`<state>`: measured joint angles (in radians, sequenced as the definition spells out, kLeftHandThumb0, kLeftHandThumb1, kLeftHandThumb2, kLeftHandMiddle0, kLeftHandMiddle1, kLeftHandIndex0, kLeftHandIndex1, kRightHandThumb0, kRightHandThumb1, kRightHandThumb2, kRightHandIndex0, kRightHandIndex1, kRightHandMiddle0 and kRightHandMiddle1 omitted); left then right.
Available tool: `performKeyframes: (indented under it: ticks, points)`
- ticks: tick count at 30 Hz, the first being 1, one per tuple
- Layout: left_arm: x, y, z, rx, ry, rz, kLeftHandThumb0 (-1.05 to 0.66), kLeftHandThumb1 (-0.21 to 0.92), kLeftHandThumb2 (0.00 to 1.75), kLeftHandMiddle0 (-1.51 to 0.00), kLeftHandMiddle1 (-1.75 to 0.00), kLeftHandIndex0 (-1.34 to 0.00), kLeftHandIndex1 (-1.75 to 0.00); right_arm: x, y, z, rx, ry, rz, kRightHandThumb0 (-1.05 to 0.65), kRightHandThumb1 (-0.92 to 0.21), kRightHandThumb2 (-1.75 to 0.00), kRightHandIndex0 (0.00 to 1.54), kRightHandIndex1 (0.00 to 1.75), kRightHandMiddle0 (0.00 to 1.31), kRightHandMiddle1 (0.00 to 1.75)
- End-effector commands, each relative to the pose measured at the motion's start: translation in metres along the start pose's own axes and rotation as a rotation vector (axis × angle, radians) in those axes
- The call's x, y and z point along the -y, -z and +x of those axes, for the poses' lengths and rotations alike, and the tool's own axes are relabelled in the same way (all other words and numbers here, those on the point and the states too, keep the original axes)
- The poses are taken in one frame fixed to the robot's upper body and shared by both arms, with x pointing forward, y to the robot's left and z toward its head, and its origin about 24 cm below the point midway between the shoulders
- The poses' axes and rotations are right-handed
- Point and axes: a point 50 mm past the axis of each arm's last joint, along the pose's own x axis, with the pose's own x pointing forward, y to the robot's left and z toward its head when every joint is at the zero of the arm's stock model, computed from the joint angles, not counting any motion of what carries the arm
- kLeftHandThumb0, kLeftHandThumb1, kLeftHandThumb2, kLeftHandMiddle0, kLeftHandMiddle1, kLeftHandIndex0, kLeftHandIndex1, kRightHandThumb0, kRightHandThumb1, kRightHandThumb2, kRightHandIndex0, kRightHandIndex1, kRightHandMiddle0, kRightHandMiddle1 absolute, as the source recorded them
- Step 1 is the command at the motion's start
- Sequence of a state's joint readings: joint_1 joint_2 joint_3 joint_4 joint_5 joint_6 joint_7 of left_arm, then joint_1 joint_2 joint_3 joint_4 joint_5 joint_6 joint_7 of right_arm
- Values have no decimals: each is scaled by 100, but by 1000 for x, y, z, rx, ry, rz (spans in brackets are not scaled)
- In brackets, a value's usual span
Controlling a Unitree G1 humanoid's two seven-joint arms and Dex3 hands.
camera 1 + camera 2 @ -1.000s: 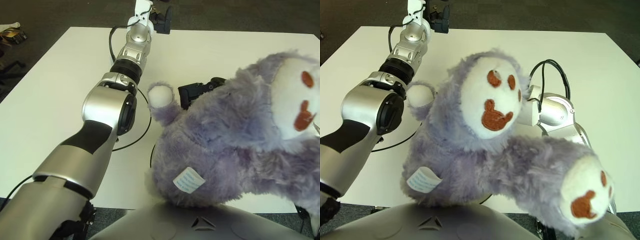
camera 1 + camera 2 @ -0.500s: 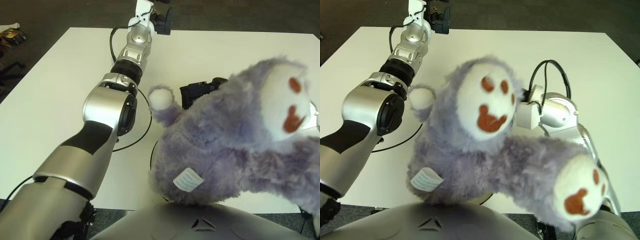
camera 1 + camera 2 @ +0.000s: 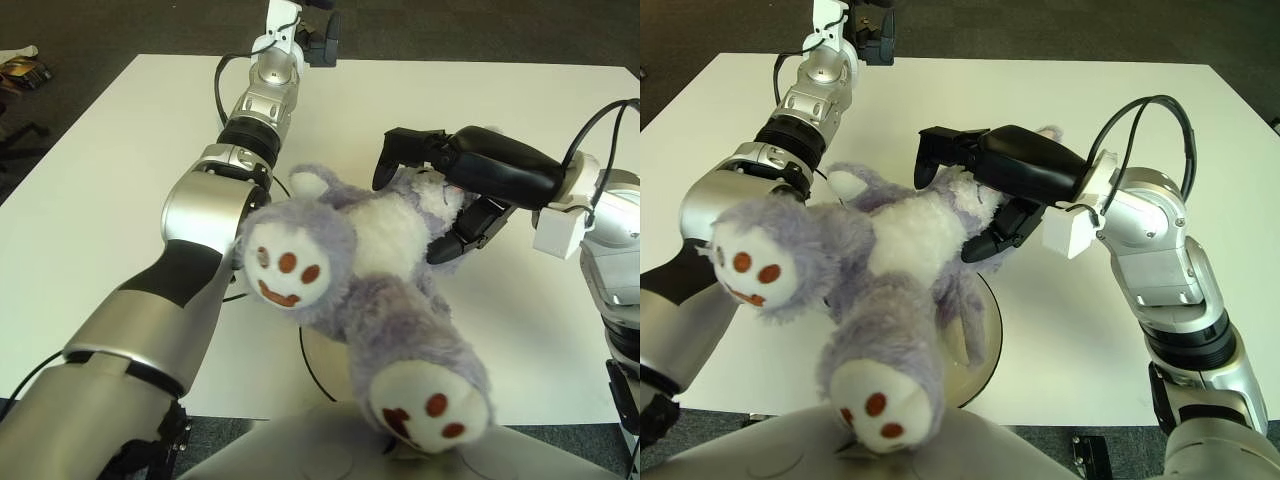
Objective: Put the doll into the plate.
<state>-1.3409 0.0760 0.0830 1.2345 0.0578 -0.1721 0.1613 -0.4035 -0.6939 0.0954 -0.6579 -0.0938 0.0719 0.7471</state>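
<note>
While right robot hand [image 3: 975, 190] clutches purple doll [image 3: 890, 260] over plate [image 3: 985, 335], left robot hand [image 3: 872, 20] far back, grip unclear

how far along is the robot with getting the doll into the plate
Done: the right hand has the doll grasped at its head end. In hand: the doll hangs feet-forward over the plate, seemingly not yet set down. Left: lower it in and let go. The left hand shows at the table's far edge.
</note>
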Motion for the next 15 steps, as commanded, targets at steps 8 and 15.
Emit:
performKeyframes:
  ticks: [8,15]
  points:
    - [0,-9,3,12,-3,-17,0,34,128,-61,-169,-36,-175,0,15,6,-16,-75,113,-54,-61,-66,13,55,0,94]
    - [0,-10,3,12,0,-26,0,34,128,-57,-169,-40,-175,0,15,7,-15,-78,116,-71,-59,-65,8,34,0,86]
